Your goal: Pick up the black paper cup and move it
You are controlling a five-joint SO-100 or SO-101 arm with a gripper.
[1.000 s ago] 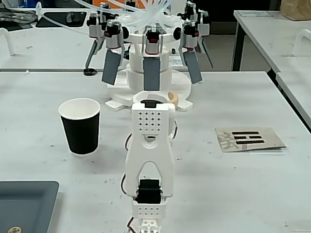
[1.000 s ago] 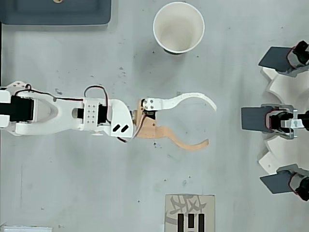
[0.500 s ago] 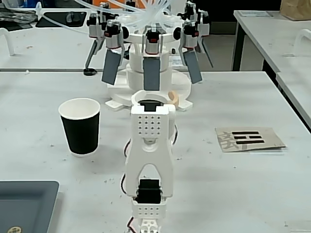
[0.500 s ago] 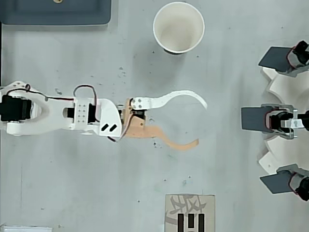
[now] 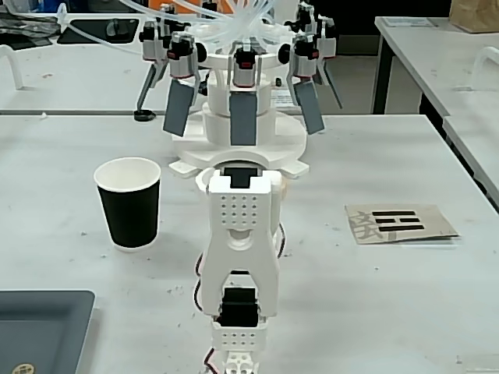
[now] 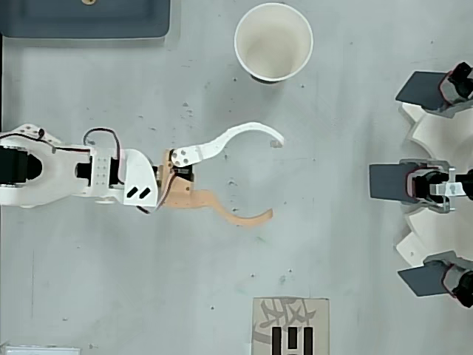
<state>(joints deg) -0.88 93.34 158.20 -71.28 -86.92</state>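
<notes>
The black paper cup (image 5: pixel 130 204) stands upright on the table (image 5: pixel 374 171); only the fixed view shows its black wall, while the overhead view shows its white inside (image 6: pixel 273 42). The tool (image 6: pixel 275 177), released with curved fingers partly open, sits at the cup's six o'clock overhead, apart from it. The white machine (image 6: pixel 436 185) lies at three o'clock.

cup: matte black tapered paper cup (image 5: pixel 129 204), upright on grey tabletop (image 5: pixel 374 296)
arm: white jointed arm (image 5: pixel 240 257), right of cup

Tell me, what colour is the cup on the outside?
Black, with a white rim; the black paper cup shows it best in the fixed view.
</notes>
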